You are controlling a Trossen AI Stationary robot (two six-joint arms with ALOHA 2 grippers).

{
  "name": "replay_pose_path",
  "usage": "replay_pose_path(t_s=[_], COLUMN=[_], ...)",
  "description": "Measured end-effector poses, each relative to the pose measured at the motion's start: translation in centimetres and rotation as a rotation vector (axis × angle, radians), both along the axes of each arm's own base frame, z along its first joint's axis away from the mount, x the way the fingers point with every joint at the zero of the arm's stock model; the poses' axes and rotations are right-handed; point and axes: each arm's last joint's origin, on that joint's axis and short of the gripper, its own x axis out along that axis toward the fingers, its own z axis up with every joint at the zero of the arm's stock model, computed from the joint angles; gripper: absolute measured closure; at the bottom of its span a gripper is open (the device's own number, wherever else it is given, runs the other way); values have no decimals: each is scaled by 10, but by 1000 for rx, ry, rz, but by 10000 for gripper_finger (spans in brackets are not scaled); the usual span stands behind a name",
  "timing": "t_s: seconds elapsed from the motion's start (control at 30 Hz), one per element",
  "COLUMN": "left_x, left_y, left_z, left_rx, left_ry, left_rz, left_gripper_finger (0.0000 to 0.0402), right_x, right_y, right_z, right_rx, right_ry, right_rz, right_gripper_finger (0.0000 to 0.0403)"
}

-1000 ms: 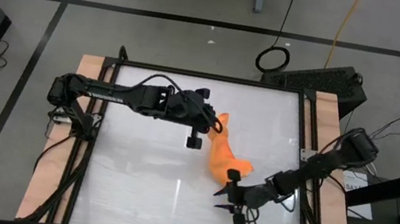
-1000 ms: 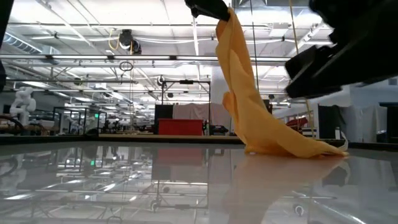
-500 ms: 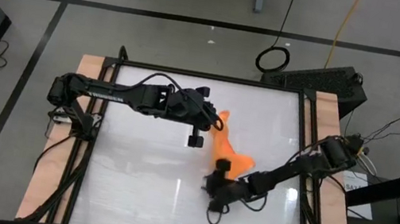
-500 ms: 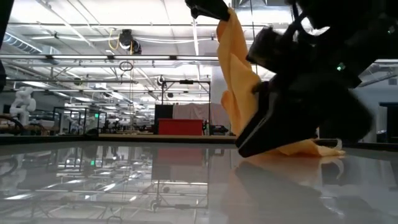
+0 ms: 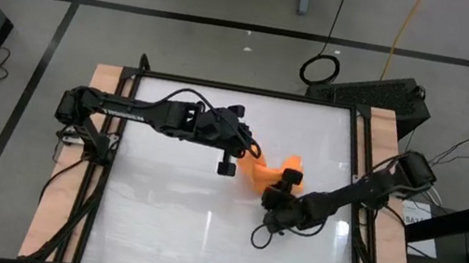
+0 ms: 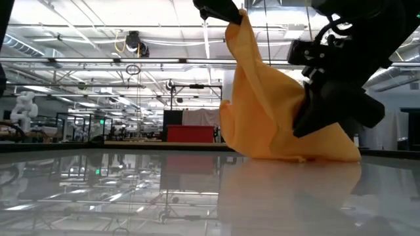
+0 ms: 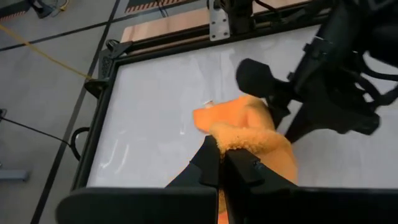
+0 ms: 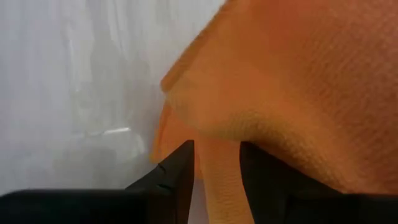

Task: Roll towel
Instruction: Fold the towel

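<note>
The orange towel hangs from my left gripper, which is shut on its upper end above the table's middle. In the low view the towel spreads down from that gripper, and its lower edge rests on the white table. My right gripper stands at the towel's right side, low over the table. It is part open around a fold of the cloth, with orange filling most of the right wrist view. My left gripper pinches the towel's upper edge between its two shut fingers. The towel hangs slack below it, its bottom on the table. My right gripper has a narrow fold of the towel between its two fingers. It comes from the table's right side. The cloth bulges over the fingers, so I cannot see how many layers are between them.
The table is a white glossy board in a black frame, with wooden strips on the left and right. Free room lies on the near and left parts of the board. My right arm slants in from the right edge.
My right gripper has swung from the near side of the towel toward the far edge and put its part-open fingers around the cloth. The towel's tail, which lay stretched out on the table, has been drawn in and bunched up under my left gripper, which stays still.
</note>
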Motion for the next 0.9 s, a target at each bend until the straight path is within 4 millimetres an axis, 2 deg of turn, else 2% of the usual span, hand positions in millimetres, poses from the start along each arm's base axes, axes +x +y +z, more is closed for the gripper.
replay_pose_path(t_s=[0.3, 0.63, 0.9], left_x=[-3, -4, -5], left_y=[-9, -11, -12], left_z=[-5, -5, -6], left_rx=[4, -3, -8], left_ry=[59, 63, 70], left_rz=[-18, -2, -1], left_gripper_finger=[399, 399, 399], right_x=[-1, -1, 3], right_y=[-15, -15, -28], right_z=[-21, -24, -27], right_rx=[194, 221, 209], right_ry=[33, 13, 21], right_rz=[85, 101, 73], right_gripper_finger=[284, 284, 284])
